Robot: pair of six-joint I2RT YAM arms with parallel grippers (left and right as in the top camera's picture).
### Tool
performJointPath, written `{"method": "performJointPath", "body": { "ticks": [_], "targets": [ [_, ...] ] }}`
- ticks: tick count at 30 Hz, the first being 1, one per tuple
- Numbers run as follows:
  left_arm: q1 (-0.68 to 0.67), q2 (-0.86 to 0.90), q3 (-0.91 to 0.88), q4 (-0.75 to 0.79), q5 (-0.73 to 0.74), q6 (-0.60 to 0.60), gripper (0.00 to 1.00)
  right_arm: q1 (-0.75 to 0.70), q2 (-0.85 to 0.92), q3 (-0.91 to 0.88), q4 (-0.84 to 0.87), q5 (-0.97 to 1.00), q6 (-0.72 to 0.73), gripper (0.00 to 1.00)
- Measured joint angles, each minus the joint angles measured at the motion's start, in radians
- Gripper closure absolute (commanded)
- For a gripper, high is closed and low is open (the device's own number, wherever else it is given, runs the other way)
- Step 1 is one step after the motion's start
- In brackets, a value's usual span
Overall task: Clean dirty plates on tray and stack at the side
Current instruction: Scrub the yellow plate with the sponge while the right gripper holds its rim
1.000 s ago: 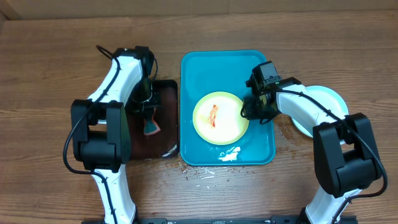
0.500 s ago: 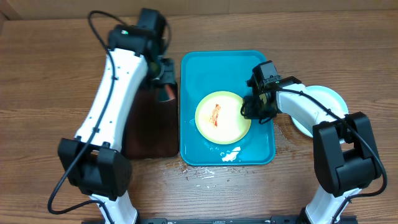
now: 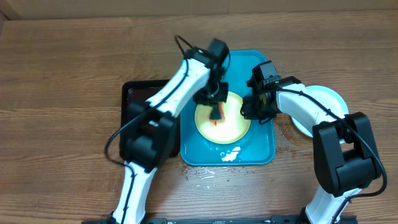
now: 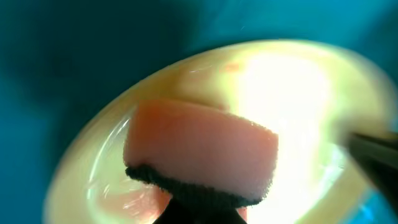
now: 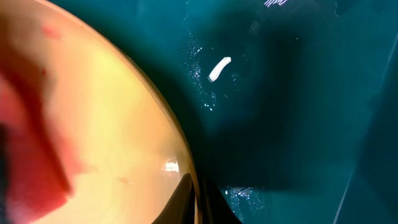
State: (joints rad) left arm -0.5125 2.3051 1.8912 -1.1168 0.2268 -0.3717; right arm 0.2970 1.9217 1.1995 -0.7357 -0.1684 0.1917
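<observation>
A pale yellow-green plate with a red sauce smear lies in the turquoise tray. My left gripper is shut on a pink sponge with a dark scrub side and holds it on the plate. My right gripper is shut on the plate's right rim; the plate fills the left of the right wrist view. Clean pale plates are stacked on the table right of the tray.
A black tray lies left of the turquoise tray. White foam specks lie at the tray's front edge and on the wooden table below it.
My left arm has swung right from the black tray, carrying the sponge over onto the yellow-green plate. The right gripper has stayed on the plate's rim.
</observation>
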Motion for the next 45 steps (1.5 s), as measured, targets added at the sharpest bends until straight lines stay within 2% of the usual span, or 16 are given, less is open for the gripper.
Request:
{"method": "performJointPath", "body": {
  "ticks": [4, 12, 17, 21, 31, 37, 45],
  "targets": [
    [0.006, 0.029, 0.006, -0.032, -0.008, -0.004, 0.96, 0.0, 0.001, 0.0, -0.006, -0.003, 0.001, 0.96],
    [0.013, 0.029, 0.01, -0.144, -0.187, 0.005, 0.96, 0.0, 0.001, 0.0, -0.006, -0.005, 0.003, 0.96],
    [0.015, 0.029, 0.01, -0.135, -0.2, 0.012, 0.96, 0.0, 0.001, 0.0, -0.006, -0.008, 0.006, 0.96],
    [0.032, 0.029, 0.007, -0.08, -0.109, 0.016, 0.96, 0.0, 0.001, 0.0, -0.006, -0.008, 0.006, 0.96],
    [0.014, 0.085, 0.006, 0.175, 0.331, -0.026, 0.96, 0.0, 0.001, 0.0, -0.009, -0.009, 0.014, 0.96],
    [-0.011, 0.109, 0.006, 0.156, 0.454, -0.045, 0.96, 0.0, 0.001, 0.0, -0.009, -0.009, 0.014, 0.96],
    [0.007, 0.108, 0.016, -0.052, 0.395, -0.042, 0.96, 0.0, 0.001, 0.0, -0.009, -0.009, 0.013, 0.96]
  ]
}}
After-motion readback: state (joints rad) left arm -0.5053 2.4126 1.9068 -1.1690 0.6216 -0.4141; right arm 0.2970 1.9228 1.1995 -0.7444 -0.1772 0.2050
